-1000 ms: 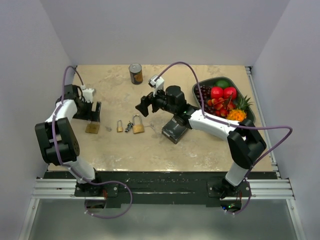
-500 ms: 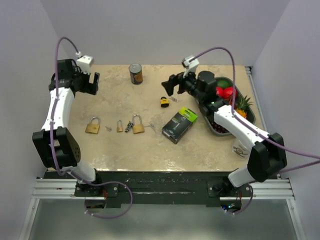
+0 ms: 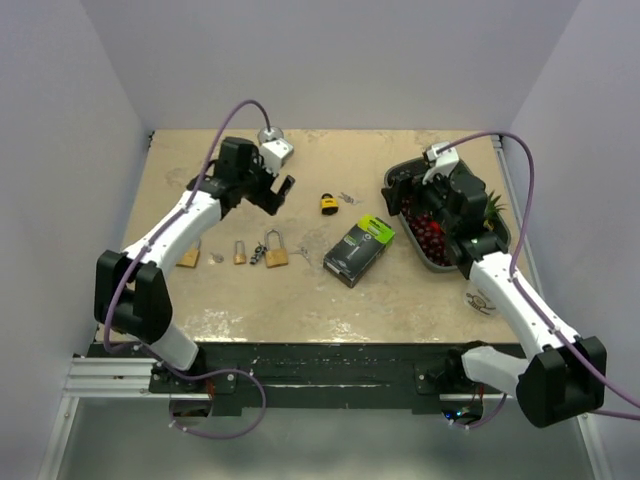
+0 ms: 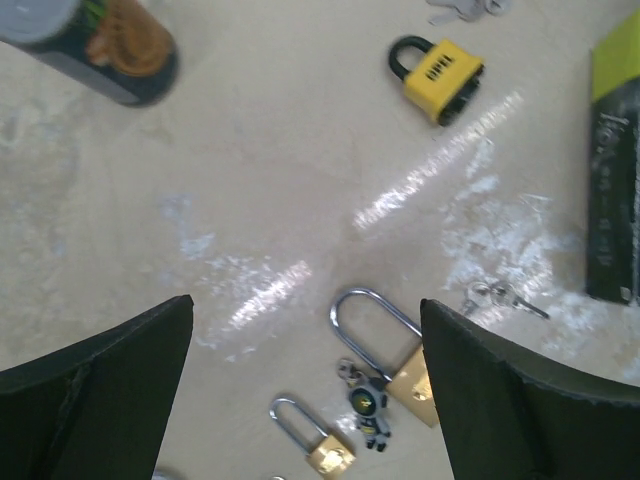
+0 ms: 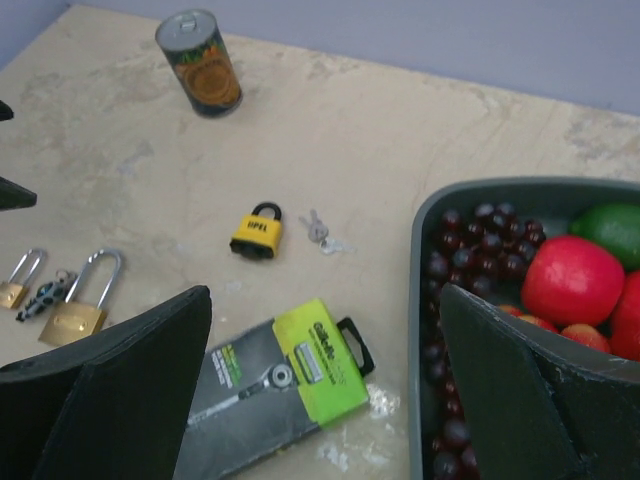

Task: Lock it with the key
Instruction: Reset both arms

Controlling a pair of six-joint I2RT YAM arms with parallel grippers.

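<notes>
Brass padlocks (image 3: 240, 253) are laid in a row on the tabletop (image 3: 300, 300) at the left, and a small key (image 4: 500, 297) is seen near the largest. Above them the left hand (image 3: 272, 193) is spread, gripping nothing. Further right, a yellow padlock (image 3: 328, 203) is set with keys (image 3: 347, 198) just beside it. The right hand (image 3: 400, 192), likewise spread and empty, is held at the left edge of the fruit tray (image 5: 420, 300). The keys are judged thin, stiff and slippery, best pinched at the bow. The padlocks, dense and rigid, are best steadied by the body.

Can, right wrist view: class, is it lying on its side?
No, the can stands upright on the table, its lid facing up.
</notes>
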